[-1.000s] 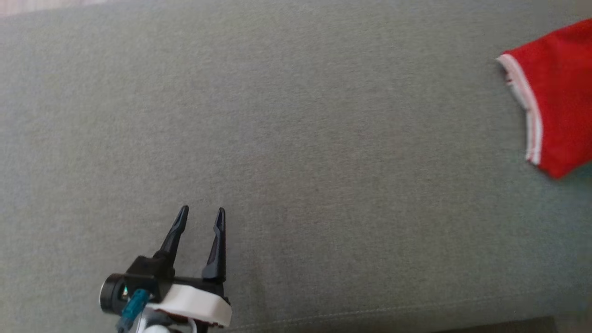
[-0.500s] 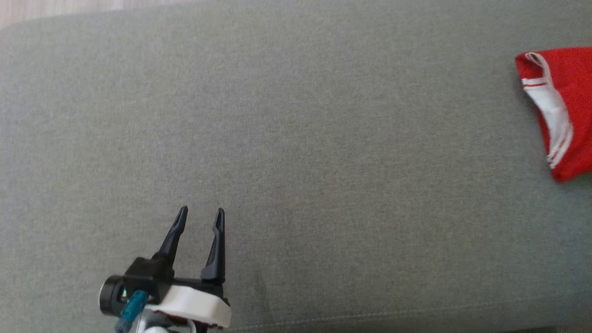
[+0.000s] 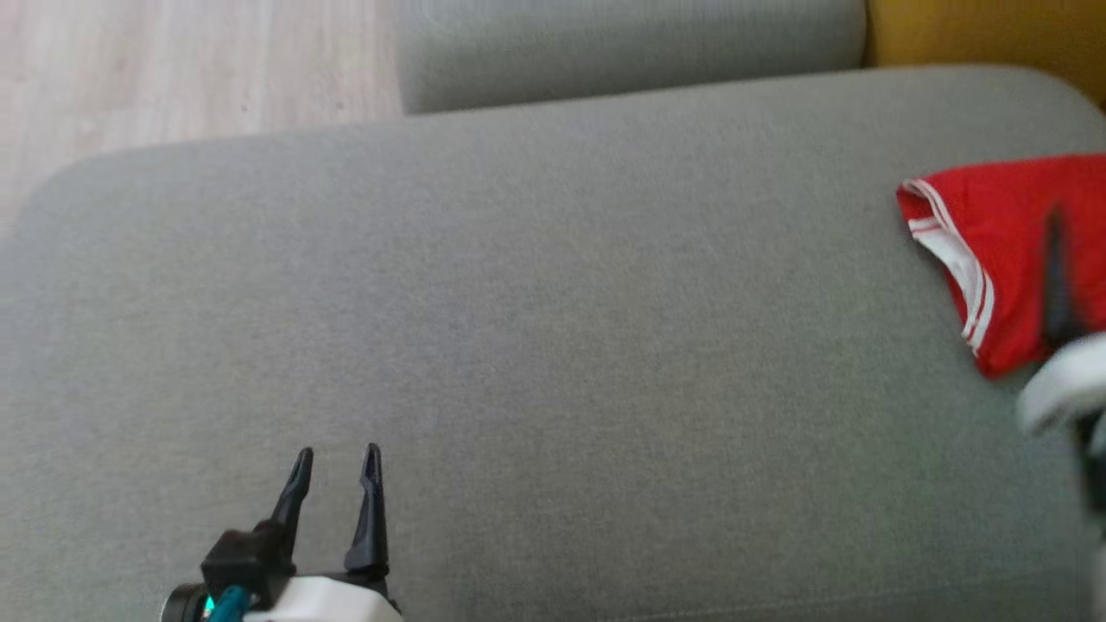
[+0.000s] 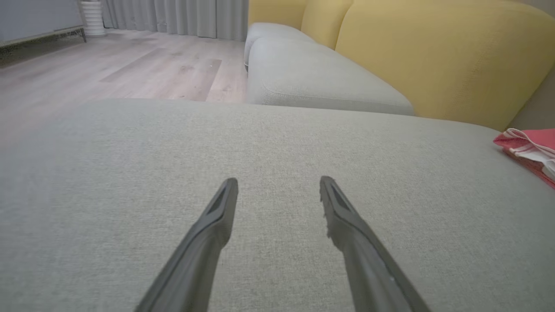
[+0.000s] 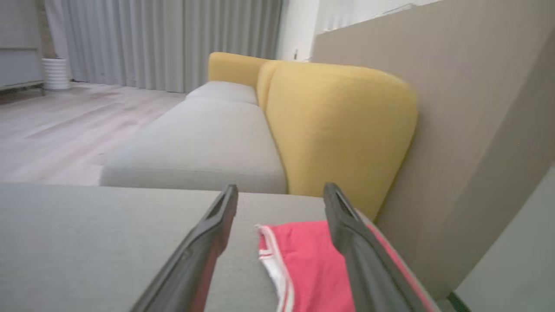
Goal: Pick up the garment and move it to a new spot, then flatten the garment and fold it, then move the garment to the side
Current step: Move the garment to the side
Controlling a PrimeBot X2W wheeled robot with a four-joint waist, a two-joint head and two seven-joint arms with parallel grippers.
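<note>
Head view: the grey sofa seat (image 3: 553, 345) takes up most of the frame, with wooden floor (image 3: 173, 69) at 11 o'clock. The red garment (image 3: 1002, 250) lies flat on the seat at 3 o'clock, its white-striped edge turned toward the middle and its far part cut off by the frame. The left hand (image 3: 338, 451) sits at 7 o'clock, fingers apart and empty, well apart from the cloth. The right hand (image 3: 1058, 285) comes in blurred at 3 o'clock, one dark finger over the red fabric.

Left wrist view: the left hand's fingers are spread over bare seat. The garment (image 4: 531, 149) shows at 3 o'clock, low and layered.

Right wrist view: the right hand (image 5: 281, 187) stands open with nothing pinched. The garment (image 5: 312, 264) lies below and between its fingers at 6 o'clock, with the yellow backrest (image 5: 338, 130) beyond it.

The cloth looks thin, light and limp, so it will likely sag and shed its layers if lifted by one point. The firmer striped edge seems the best hold, pinched through every layer, and it needs only a gentle grip.
</note>
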